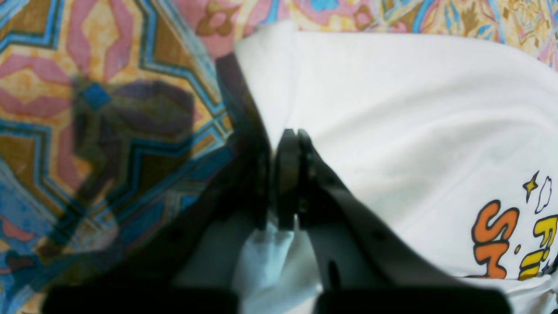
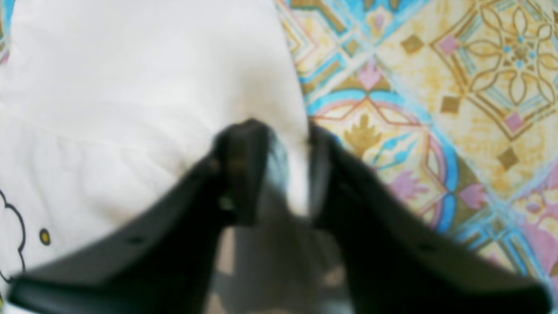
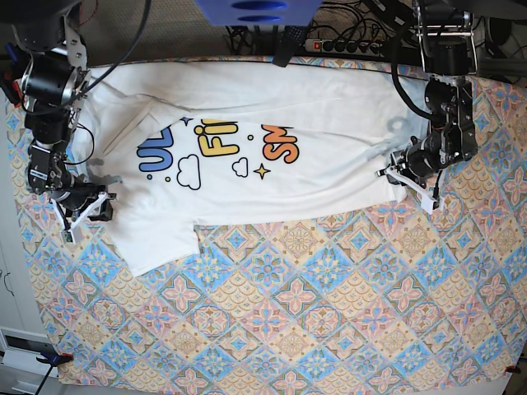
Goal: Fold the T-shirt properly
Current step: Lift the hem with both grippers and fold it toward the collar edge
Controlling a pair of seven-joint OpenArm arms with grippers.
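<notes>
The white T-shirt (image 3: 329, 185) lies spread along the back of the table, print up and collar toward the base view's left. My left gripper (image 3: 403, 174) is at the shirt's hem end on that view's right. In the left wrist view the gripper (image 1: 290, 135) is shut on a pinch of the T-shirt (image 1: 414, 109). My right gripper (image 3: 86, 210) sits at the shirt's sleeve end on the left. In the blurred right wrist view the gripper (image 2: 282, 128) has its jaws apart, with the edge of the T-shirt (image 2: 130, 87) between them.
A colourful patterned cloth (image 3: 288, 313) covers the table, and the shirt takes up only its back part. A power strip and cables (image 3: 346, 41) lie at the left edge, toward the front. A blue object (image 3: 255, 10) hangs above the back middle.
</notes>
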